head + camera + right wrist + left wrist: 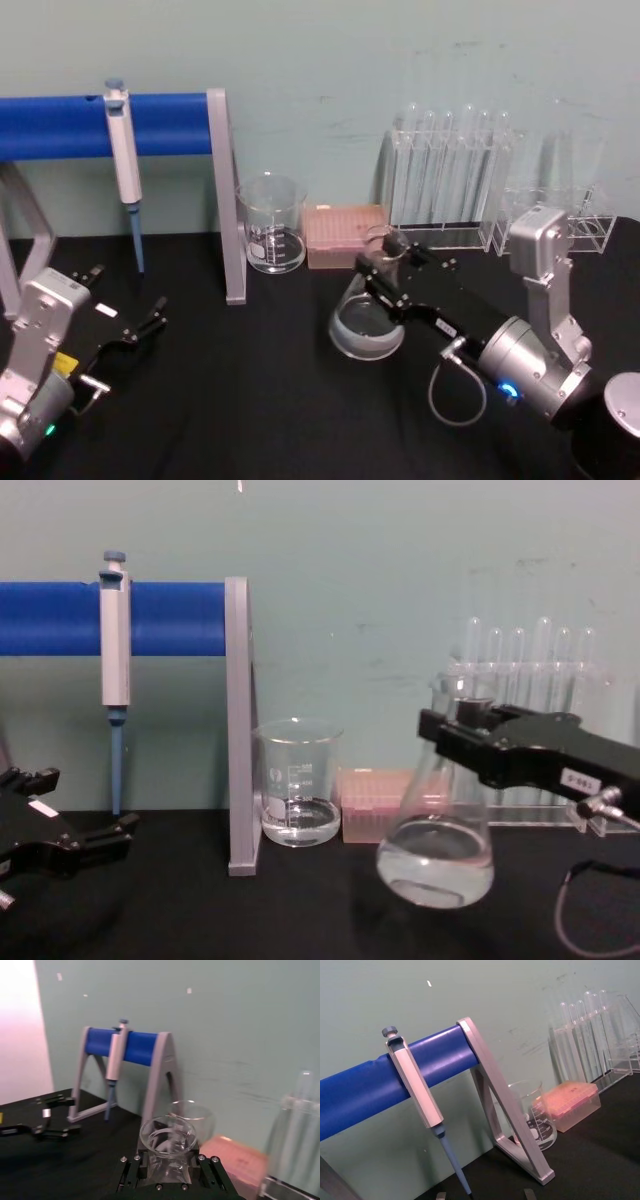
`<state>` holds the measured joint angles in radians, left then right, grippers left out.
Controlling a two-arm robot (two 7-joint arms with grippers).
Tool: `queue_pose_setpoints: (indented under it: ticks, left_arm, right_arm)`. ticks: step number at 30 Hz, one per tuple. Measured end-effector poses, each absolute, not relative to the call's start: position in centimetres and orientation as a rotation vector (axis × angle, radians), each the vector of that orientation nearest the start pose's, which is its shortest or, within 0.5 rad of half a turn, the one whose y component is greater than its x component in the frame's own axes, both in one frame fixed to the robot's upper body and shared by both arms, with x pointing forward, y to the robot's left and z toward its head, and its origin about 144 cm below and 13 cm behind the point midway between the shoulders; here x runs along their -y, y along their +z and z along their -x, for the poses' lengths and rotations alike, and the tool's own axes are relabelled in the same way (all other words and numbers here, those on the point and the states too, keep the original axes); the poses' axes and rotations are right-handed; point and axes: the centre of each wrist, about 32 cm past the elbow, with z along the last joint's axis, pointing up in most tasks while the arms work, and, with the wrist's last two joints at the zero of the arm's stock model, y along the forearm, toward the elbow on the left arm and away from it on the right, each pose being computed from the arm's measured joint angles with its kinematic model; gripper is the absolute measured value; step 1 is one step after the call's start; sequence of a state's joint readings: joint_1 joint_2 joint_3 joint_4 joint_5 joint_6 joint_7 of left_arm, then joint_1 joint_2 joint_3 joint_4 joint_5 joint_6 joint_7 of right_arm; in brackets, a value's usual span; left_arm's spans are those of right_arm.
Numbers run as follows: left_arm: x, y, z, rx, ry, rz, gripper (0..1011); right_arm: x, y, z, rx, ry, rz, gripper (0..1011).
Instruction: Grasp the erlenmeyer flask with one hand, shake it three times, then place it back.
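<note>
The erlenmeyer flask (437, 855) is clear glass with some clear liquid in its wide base. My right gripper (455, 730), black with a small white numbered label, is shut on its neck. The flask hangs slightly tilted, its base just above the black table, right of centre (367, 325). In the right wrist view the flared rim of the flask (167, 1136) sits between the fingers of the right gripper (167, 1165). My left gripper (130, 318) rests open and apart at the table's left front (90, 840).
A glass beaker (272, 225) with a little liquid stands behind the flask, next to a pink tip box (343, 232). A blue-barred stand (225, 190) holds a pipette (125, 160) at the left. Test-tube racks (450, 180) line the back right.
</note>
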<state>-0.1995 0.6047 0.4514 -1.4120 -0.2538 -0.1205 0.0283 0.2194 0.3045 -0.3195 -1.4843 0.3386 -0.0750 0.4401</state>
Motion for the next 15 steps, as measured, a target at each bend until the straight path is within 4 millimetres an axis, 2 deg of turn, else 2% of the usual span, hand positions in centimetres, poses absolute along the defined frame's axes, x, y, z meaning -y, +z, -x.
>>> queue_pose_setpoints:
  ticks: [15]
  left_arm:
    - [-30.97,113.98,-48.86,0.285,1.248,-0.304,1001]
  right_arm:
    - [21.65,117.44,-50.55,0.079,-0.752,-0.058,456]
